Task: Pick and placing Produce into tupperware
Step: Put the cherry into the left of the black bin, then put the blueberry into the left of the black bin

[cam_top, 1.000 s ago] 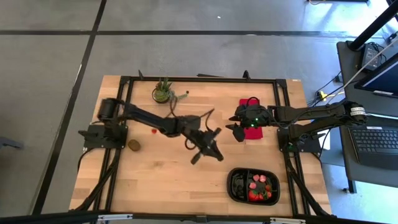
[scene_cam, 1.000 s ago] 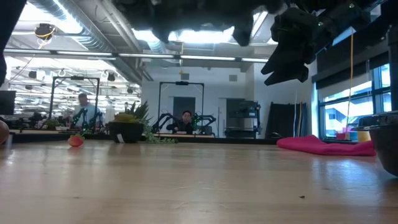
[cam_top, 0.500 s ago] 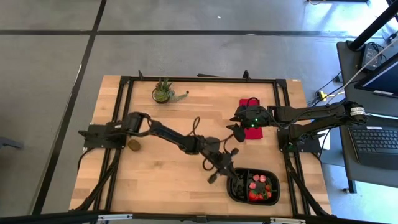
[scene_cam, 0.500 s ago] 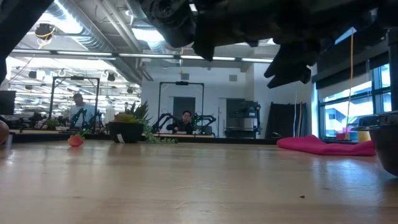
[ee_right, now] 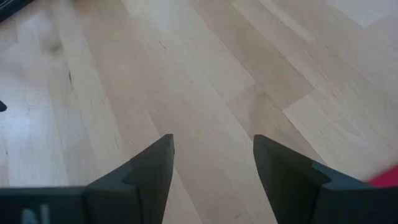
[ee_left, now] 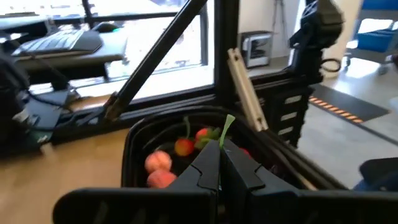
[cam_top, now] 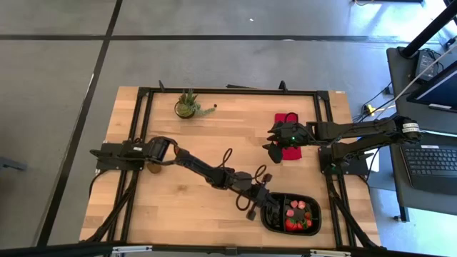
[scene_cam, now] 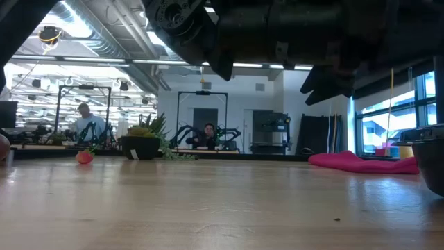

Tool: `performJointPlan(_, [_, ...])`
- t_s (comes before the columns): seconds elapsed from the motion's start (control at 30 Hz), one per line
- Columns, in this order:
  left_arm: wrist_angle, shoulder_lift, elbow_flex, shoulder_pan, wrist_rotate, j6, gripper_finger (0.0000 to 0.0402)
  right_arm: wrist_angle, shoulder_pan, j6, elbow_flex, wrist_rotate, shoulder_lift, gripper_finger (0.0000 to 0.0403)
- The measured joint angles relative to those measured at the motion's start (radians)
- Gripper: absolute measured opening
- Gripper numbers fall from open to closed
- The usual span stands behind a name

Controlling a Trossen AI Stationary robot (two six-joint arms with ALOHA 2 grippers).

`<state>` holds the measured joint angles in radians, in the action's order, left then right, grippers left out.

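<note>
A pale wooden table [cam_top: 207, 143] is sitting on a grey concrete floor, with desks and a laptop at its three o'clock side. In the high view, the left gripper [cam_top: 255, 207] is reaching to the black two-compartment tupperware [cam_top: 313, 225] at the table's five o'clock, hanging just at the tray's nine o'clock rim. Red strawberry pieces [cam_top: 294, 214] are lying in the tray's right compartment. One brown kiwi-like piece [cam_top: 153, 166] is waiting at nine o'clock, partly under the left arm, and the potted plant [cam_top: 187, 106] is standing at eleven. The right gripper [cam_top: 272, 151] is idling over the red cloth [cam_top: 289, 135] at two o'clock.

In the low view, dark arm parts are filling the top and only the right gripper is readable; one small red fruit [scene_cam: 84, 157] is lying far off on the wood, people are working in the room behind, and the tray is cut off at the right edge.

In the left wrist view, the fingers [ee_left: 205, 171] are pressing fully together on a thin green stem [ee_left: 224, 129]; whether a fruit is hanging below is hidden. To finish well, the gripper should probably be travelling further over the compartment before releasing, so the piece is not catching the rim.

In the right wrist view, the fingers [ee_right: 152, 168] are standing parted, holding nothing, above bare wood.
</note>
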<state>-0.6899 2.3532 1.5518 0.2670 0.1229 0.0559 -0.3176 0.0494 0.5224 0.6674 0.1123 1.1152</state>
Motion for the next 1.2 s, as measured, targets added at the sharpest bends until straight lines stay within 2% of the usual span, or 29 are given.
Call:
performJointPlan(0.13, [0.006,0.009,0.001,0.003,-0.045,-0.001,0.0000,0.001,0.000,0.000,0.000,0.000,0.000,0.0222])
performJointPlan(0.37, [0.023,0.011,0.000,0.002,-0.051,-0.027,0.0001,0.001,0.000,0.000,0.000,0.000,0.000,0.0222])
performJointPlan(0.8, [0.024,0.011,0.000,-0.003,-0.052,-0.027,0.0036,-0.001,0.000,-0.001,0.000,0.000,0.000,0.0222])
performJointPlan(1.0, [0.024,0.011,0.000,-0.005,-0.052,-0.025,0.0072,-0.001,0.000,-0.002,0.000,0.000,0.000,0.0222])
performJointPlan(1.2, [0.068,-0.015,0.000,-0.007,-0.051,-0.019,0.0132,-0.013,0.000,-0.001,0.000,0.000,0.000,0.0222])
